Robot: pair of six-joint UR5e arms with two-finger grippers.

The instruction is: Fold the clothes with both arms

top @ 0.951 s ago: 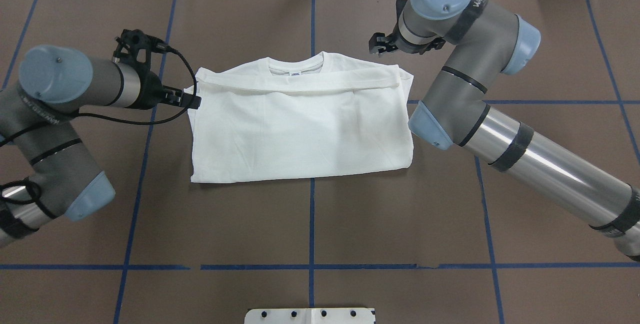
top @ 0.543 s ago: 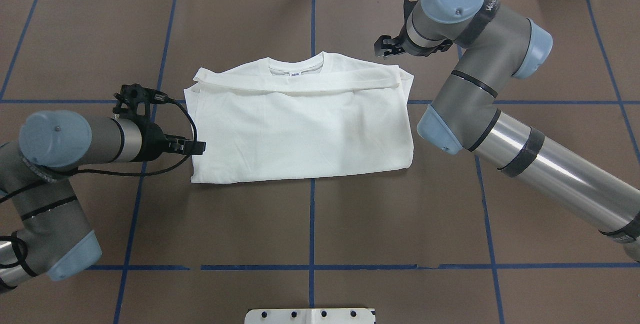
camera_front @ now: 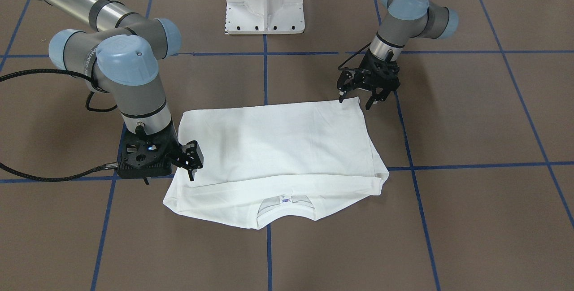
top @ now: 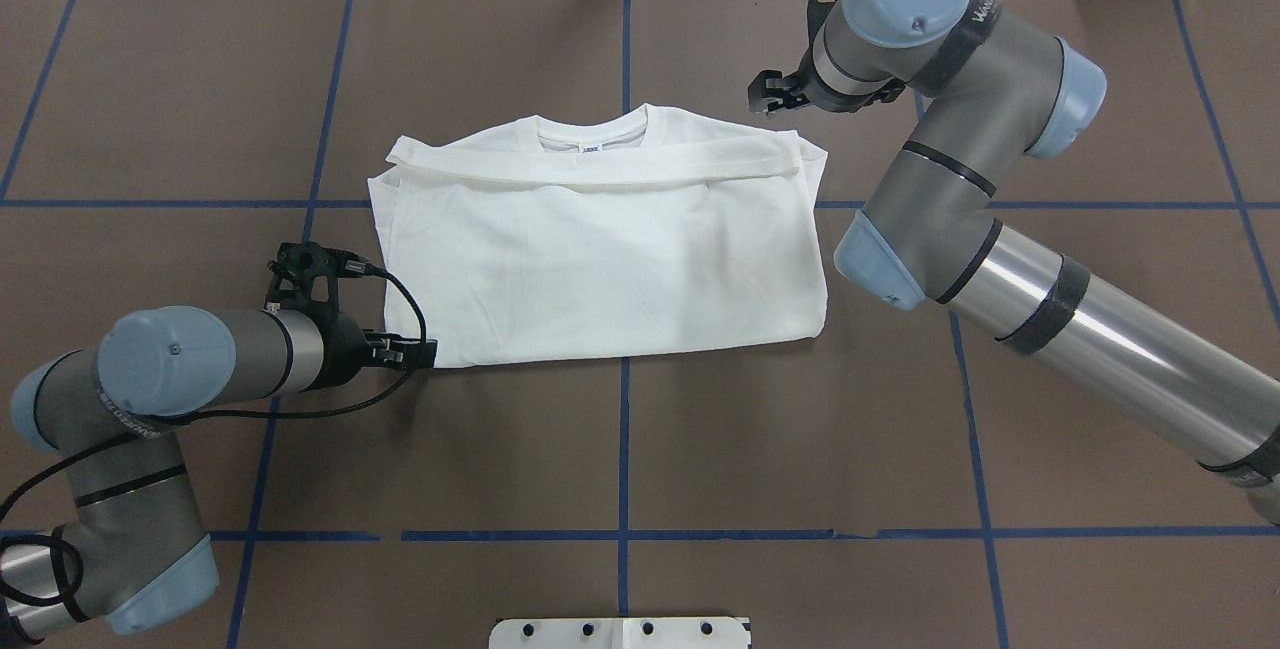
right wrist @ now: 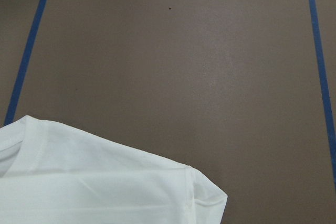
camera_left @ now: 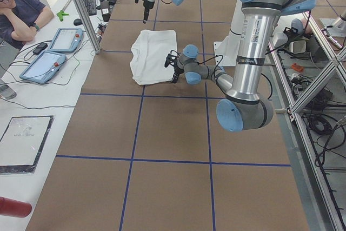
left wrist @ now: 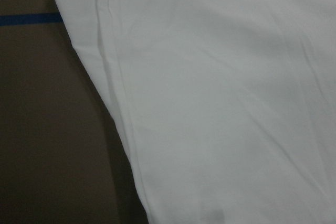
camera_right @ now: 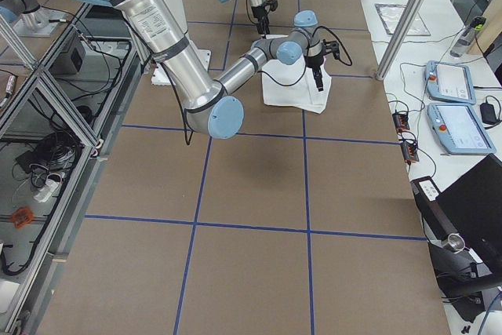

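The white shirt lies folded flat on the brown table, collar on the far side and sleeves tucked in. My left gripper is low at the shirt's near-left corner; in the front-facing view this left gripper stands open with its fingers on either side of that corner. My right gripper hangs open by the far-right shoulder, holding nothing; from the front the right gripper sits over that edge. The left wrist view shows the shirt's edge, with bare table at left. The right wrist view looks down on a corner of the shirt.
A white pedestal base stands at the robot's side of the table. Blue tape lines grid the brown surface. In the left view a person sits by a side bench with tablets.
My left gripper has travelled along the shirt's left edge from the far shoulder to the near corner. The right arm shifted slightly right, then held still. The shirt has not moved.
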